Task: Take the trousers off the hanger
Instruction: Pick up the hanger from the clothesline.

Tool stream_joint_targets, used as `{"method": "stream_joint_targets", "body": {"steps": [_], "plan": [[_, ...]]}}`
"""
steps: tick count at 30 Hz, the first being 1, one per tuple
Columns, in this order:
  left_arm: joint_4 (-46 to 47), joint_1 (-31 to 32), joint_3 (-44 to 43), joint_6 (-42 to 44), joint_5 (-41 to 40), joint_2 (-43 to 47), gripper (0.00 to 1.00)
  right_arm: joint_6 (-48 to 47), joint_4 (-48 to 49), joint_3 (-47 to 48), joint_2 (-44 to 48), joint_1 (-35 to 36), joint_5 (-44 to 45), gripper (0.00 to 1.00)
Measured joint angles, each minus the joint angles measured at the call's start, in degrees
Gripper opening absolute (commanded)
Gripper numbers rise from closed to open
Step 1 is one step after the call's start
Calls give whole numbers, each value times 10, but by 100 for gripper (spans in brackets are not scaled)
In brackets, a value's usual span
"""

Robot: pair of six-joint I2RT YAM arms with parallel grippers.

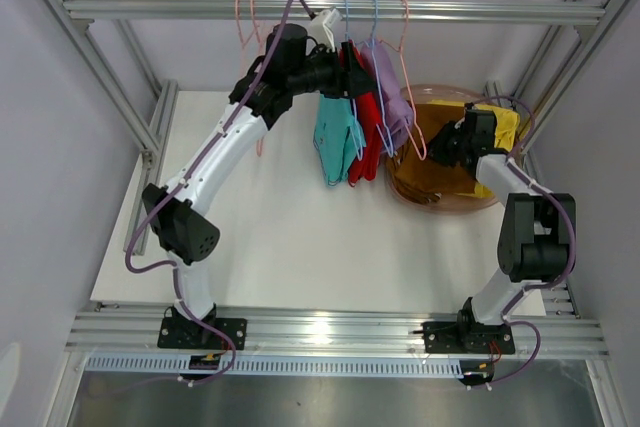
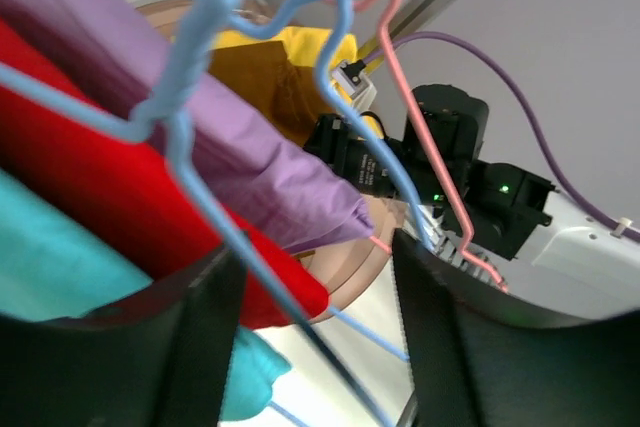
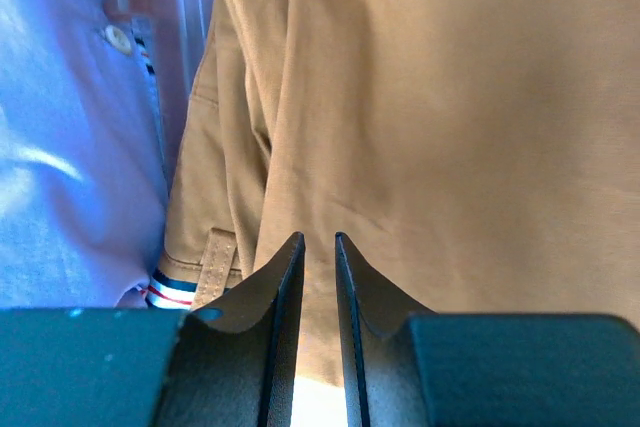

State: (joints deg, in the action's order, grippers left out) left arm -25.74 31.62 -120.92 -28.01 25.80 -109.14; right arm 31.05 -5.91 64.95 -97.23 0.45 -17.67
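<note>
Teal trousers [image 1: 338, 142], red trousers [image 1: 368, 132] and lavender trousers [image 1: 395, 97] hang on wire hangers from the top rail. My left gripper [image 1: 345, 67] is up among them. In the left wrist view it [image 2: 320, 337] is open, with a blue hanger wire [image 2: 250, 267] running between the jaws, and red [image 2: 120, 207], lavender [image 2: 250, 167] and teal [image 2: 60, 277] cloth just beyond. Brown trousers [image 1: 440, 132] and yellow trousers [image 1: 503, 132] lie in the tub. My right gripper [image 1: 443, 144] is down on the brown trousers [image 3: 450, 127]; its jaws [image 3: 318, 239] stand a narrow gap apart with brown cloth at the tips.
The pinkish translucent round tub [image 1: 440, 202] stands at the back right of the white table [image 1: 300, 247]. Empty pink hangers [image 1: 247, 22] hang at the rail's left. Aluminium frame posts stand on both sides. The right arm's body [image 2: 470, 167] shows beyond the hangers.
</note>
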Motion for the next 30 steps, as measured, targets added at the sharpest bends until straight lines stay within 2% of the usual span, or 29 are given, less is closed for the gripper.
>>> {"method": "stream_joint_targets", "body": {"steps": [4, 7, 8, 11, 17, 26, 30], "plan": [[6, 5, -7, -8, 1, -4, 34, 0, 1, 0, 2, -12, -3, 22], [10, 4, -7, -19, 10, -6, 22, 0, 1, 0, 2, -16, -4, 22], [14, 4, -3, -23, 14, -6, 13, 0, 1, 0, 2, -17, -5, 23], [39, 4, 20, -35, 14, 2, 1, 0, 1, -2, 2, -17, -6, 22], [67, 5, 46, -29, -2, 11, 0, 2, 5, -3, 6, -26, -11, 22], [52, 0, 68, -23, -45, 47, 0, 29, 25, 26, -36, -84, -30, 22], [40, 0, 72, -13, -61, 68, 1, 39, 28, 33, -74, -101, -40, 16]]}}
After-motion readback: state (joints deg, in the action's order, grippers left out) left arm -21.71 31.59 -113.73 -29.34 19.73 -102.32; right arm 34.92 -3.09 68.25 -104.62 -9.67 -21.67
